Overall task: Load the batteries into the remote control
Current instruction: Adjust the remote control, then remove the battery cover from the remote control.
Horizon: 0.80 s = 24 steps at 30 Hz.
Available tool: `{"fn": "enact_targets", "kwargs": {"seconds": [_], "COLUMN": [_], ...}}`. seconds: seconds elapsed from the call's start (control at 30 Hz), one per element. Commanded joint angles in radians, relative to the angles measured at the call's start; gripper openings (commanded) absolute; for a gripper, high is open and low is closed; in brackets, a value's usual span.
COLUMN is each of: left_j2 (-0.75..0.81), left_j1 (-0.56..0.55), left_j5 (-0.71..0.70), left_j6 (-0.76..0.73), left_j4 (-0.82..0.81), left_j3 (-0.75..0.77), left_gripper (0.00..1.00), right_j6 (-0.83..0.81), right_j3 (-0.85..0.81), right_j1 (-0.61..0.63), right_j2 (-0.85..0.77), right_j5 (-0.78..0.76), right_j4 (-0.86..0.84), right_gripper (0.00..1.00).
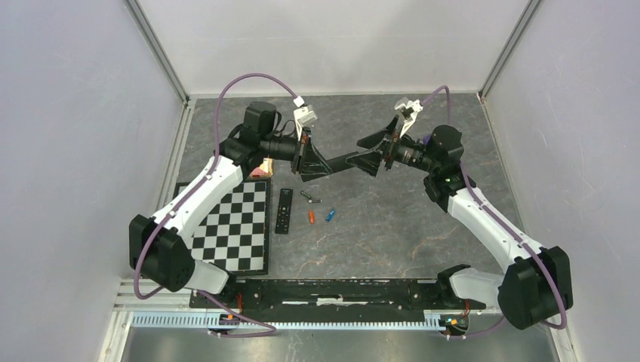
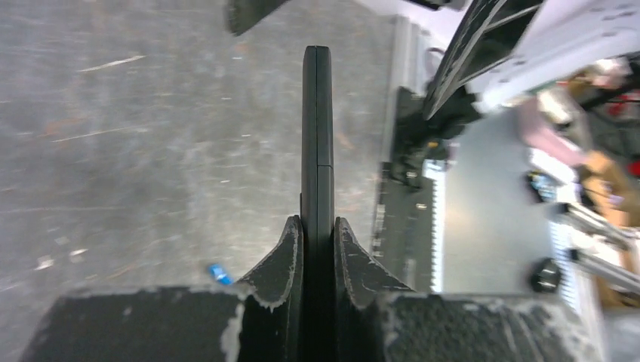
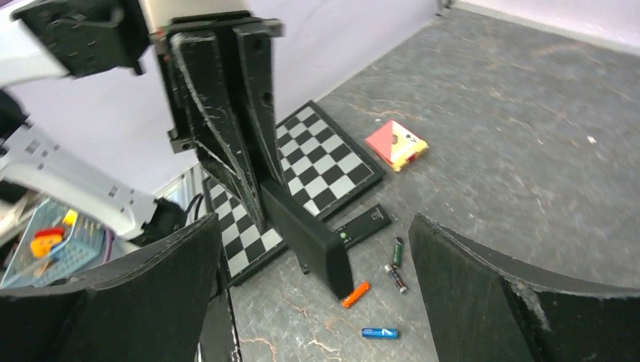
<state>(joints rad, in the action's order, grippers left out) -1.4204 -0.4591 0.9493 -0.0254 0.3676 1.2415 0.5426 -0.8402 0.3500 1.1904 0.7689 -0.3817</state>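
Observation:
My left gripper point(image 1: 311, 161) is shut on the remote control point(image 1: 341, 160) and holds it above the table, its free end toward the right arm. In the left wrist view the remote point(image 2: 317, 136) stands edge-on between the fingers of the left gripper point(image 2: 318, 230). My right gripper point(image 1: 369, 161) is open, and the remote's free end point(image 3: 311, 243) points into the gap of the right gripper point(image 3: 315, 226). The orange battery point(image 1: 311, 217) and the blue battery point(image 1: 330, 216) lie on the table below. They also show in the right wrist view, orange point(image 3: 355, 294) and blue point(image 3: 379, 332).
A twin black remote point(image 1: 284, 210) lies beside the chessboard point(image 1: 234, 226). Two dark batteries point(image 1: 309, 197) lie just right of it. A small red and yellow packet point(image 3: 397, 143) sits at the board's far corner. White walls enclose the table.

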Motion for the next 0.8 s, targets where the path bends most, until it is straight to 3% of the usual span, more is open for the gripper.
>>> {"fn": "enact_targets", "kwargs": {"seconds": [0.0,0.2,0.37,0.5,0.57,0.67,0.7,0.77], "left_j2": [-0.019,-0.010,-0.008,0.000,0.000,0.000,0.001,0.000], "left_j1": [0.005,0.016,0.023,0.031,0.039,0.052,0.056,0.063], "left_j5": [0.278,0.331,0.326,0.327,0.333,0.343,0.345,0.346], "left_j6": [0.274,0.337,0.345,0.313,0.286,0.275,0.275,0.272], "left_j4": [-0.092,-0.132,-0.141,-0.117,-0.084,-0.068,-0.068,-0.067], "left_j3": [0.036,0.041,0.038,0.037,0.041,0.044,0.045,0.048], "left_gripper": [0.02,0.02,0.02,0.02,0.02,0.02,0.02,0.02], "right_j6": [-0.068,0.024,-0.148,-0.222,-0.207,-0.188,-0.190,-0.194], "right_j3": [-0.062,-0.104,-0.168,-0.228,-0.234,-0.230,-0.230,-0.229], "right_j1": [0.010,0.061,0.075,0.072,0.069,0.070,0.069,0.070], "right_j2": [0.031,0.061,0.074,0.118,0.133,0.148,0.150,0.153], "right_j5": [0.168,0.342,0.334,0.279,0.276,0.303,0.313,0.330], "right_j4": [-0.119,-0.210,0.051,0.200,0.196,0.169,0.169,0.167], "right_gripper": [0.97,0.82,0.69,0.43,0.37,0.35,0.38,0.59]}}
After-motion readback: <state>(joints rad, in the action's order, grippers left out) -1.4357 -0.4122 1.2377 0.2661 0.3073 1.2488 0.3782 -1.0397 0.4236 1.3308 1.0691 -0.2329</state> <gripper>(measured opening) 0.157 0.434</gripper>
